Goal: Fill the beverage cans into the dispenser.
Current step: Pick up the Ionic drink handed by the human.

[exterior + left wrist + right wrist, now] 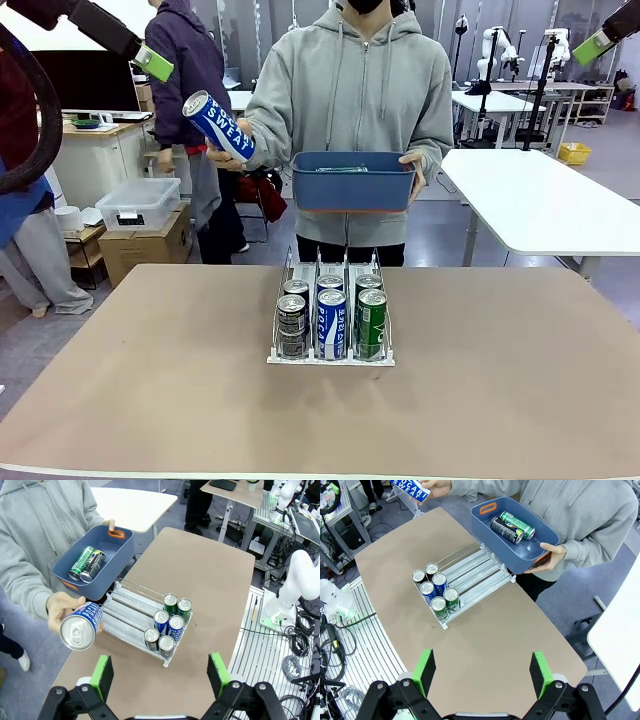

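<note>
Desk: wide bare margins on every side but the far one
Dispenser: mid-desk, six cans at near end, rear lanes free
Left claw: spread, empty, high above desk
Right claw: also spread, empty
Blue-and-white can: in person's hand, beyond far edge

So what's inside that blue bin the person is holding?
Two cans lie on their sides in the blue bin: a green can and a black can, side by side. The floor around them is bare.
</note>
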### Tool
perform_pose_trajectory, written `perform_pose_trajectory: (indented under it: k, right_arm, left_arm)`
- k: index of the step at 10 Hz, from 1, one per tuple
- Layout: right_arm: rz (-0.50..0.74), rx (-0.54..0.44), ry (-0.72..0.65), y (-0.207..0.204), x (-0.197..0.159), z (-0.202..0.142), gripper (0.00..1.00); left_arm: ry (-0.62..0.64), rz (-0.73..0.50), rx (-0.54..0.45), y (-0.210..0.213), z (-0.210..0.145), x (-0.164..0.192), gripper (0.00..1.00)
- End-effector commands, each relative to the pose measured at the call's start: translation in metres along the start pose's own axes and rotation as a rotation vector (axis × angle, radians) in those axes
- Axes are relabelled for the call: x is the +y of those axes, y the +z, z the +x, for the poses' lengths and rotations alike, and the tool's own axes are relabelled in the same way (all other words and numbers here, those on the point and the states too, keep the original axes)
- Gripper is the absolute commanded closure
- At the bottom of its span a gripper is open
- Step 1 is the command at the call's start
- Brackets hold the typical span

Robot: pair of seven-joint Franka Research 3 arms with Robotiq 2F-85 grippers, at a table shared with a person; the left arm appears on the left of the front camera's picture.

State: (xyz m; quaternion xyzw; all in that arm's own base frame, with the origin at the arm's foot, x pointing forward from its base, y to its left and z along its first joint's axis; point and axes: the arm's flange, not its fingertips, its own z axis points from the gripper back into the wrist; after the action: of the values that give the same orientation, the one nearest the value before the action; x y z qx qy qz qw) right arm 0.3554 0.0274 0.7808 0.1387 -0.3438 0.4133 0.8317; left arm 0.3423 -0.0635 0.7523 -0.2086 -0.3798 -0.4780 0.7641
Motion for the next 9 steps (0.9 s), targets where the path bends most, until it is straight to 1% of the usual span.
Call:
perform_pose_trajectory:
  k: [1, 5, 6, 7, 8, 9]
  right_arm:
    - [0.002, 0.0, 0.0, 0.0, 0.001, -0.001, 0.0]
    - [0.002, 0.0, 0.0, 0.0, 0.001, -0.001, 0.0]
    - [0.002, 0.0, 0.0, 0.0, 0.001, -0.001, 0.0]
    - [0.002, 0.0, 0.0, 0.0, 0.001, -0.001, 0.0]
    - [0.002, 0.0, 0.0, 0.0, 0.001, -0.001, 0.0]
    - [0.002, 0.0, 0.0, 0.0, 0.001, -0.001, 0.0]
  left_arm:
    - [-0.002, -0.007, -0.003, 0.0, 0.0, 0.0, 0.0]
    - [0.0, 0.0, 0.0, 0.0, 0.0, 0.0, 0.0]
    - [-0.029, 0.023, 0.028, -0.002, 0.0, 0.014, 0.0]
    - [-0.05, 0.06, 0.027, -0.012, 0.003, 0.012, 0.0]
    - [-0.061, 0.119, 0.051, -0.018, 0.001, 0.012, 0.0]
    - [-0.085, 0.139, 0.06, -0.027, -0.001, 0.021, 0.0]
